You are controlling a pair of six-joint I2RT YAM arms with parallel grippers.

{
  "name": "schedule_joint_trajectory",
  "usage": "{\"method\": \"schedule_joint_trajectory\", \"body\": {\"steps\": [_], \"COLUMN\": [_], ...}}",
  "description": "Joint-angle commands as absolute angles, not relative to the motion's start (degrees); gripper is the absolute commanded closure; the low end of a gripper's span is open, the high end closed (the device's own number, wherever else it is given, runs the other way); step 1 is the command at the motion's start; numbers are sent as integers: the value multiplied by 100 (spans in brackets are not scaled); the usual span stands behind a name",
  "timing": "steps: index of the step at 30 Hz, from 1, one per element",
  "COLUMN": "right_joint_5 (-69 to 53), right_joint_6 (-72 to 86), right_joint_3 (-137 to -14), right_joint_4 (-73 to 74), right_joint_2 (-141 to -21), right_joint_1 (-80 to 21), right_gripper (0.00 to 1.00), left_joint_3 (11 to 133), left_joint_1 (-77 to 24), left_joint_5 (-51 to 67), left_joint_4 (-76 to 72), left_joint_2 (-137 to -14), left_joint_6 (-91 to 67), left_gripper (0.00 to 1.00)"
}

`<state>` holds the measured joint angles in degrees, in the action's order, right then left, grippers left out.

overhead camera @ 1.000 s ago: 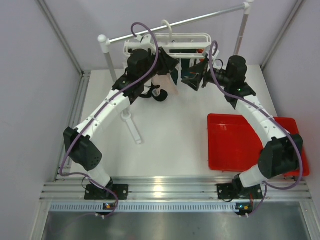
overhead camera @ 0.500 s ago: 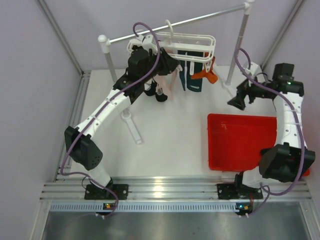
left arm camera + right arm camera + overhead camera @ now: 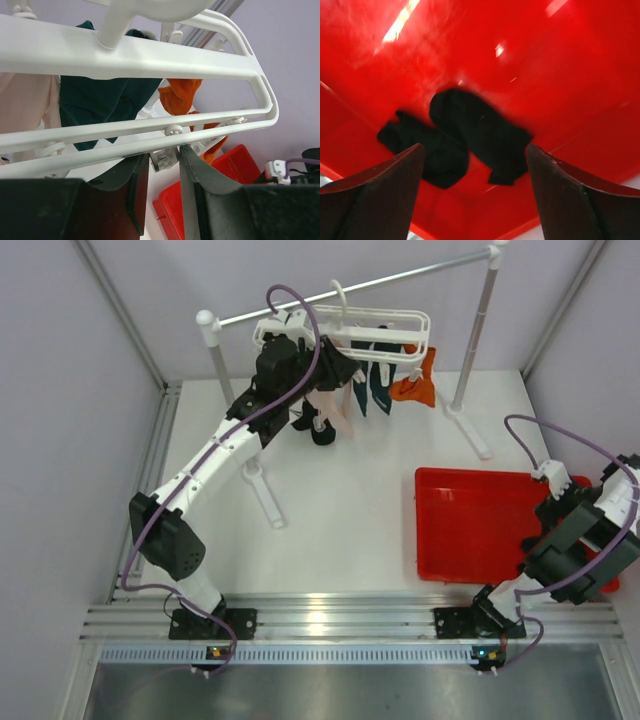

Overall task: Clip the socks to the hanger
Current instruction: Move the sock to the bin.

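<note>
the hanger point(image 3: 395, 312) hung by its hook on the grey rail point(image 3: 400, 278) at the back of the table point(image 3: 350, 520). there was one hanger, and its long side ran left to right, the same way as the rail, with the hook pointing up. socks hung down from it with their long sides going up and down: one pale pink sock point(image 3: 341, 412), one orange sock point(image 3: 415, 388), and dark teal socks point(image 3: 382, 385) between them, which looked like two from above. the pink one was on the left and the orange one at the right end.

the left gripper point(image 3: 164, 162) was up under the near rail of the hanger. its fingers point(image 3: 192, 172) were only a little way apart, and one small white clip point(image 3: 167, 157) sat between them – i could not tell if they squeezed it or just sat beside it.

the right gripper point(image 3: 475, 147) was low over the red tray point(image 3: 470, 540) on the right side of the table, well apart from the hanger. its fingers point(image 3: 395, 200) were spread wide and held nothing. just under it two black socks point(image 3: 480, 132) lay flat in the tray, touching each other – one big and near the middle, one more to the left
</note>
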<state>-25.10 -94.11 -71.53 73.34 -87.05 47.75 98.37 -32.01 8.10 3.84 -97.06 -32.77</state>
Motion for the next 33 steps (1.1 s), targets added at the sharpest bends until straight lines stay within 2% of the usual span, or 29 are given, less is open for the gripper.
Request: {"method": "schedule_joint_trajectory", "body": {"steps": [1,2,6,14,20,23,24,28,30,33], "right_joint_5": [-1495,-1390,-950,-1239,-1529,-1240,-1152,-1046,-1072,-1264], "right_joint_6": [-9406,-8778,-7166,-4907,-4017,-3973,-3990,-3973,-3973,-4226], "right_joint_3": [-6733,-6576,-6311,-5941,-6187,-6117,-6091,-5986,-5872,-5652], "right_joint_4": [6641,6427,5740,5089,5159,5107,5089,4905,4668,4448], "right_joint_2": [-8894,-8938,-9307,-8983,-8965,-9201,-9289,-9615,-9607,-9396], "right_joint_1": [4852,4834,4843,4930,4983,4922,4922,4773,4641,4185], "right_gripper": [21,28,35,35,31,33,35,52,56,69], "left_joint_3": [10046,10055,10063,9967,9888,9888,9896,9967,9967,9958], "left_joint_1": [-3155,-3155,-3155,-3155,-3138,-3129,-3120,-3094,-3085,-3076], "left_joint_5": [782,774,712,712,703,703,694,686,668,659], "left_joint_4": [106,105,123,114,97,62,70,62,62,79], "left_joint_2": [-9791,-9791,-9756,-9686,-9607,-9598,-9606,-9624,-9615,-9607], "left_joint_6": [-3261,-3269,-3208,-3147,-3103,-3120,-3103,-3094,-3094,-3068], "left_gripper": [100,100,100,100,100,100,100,100,100,100]}}
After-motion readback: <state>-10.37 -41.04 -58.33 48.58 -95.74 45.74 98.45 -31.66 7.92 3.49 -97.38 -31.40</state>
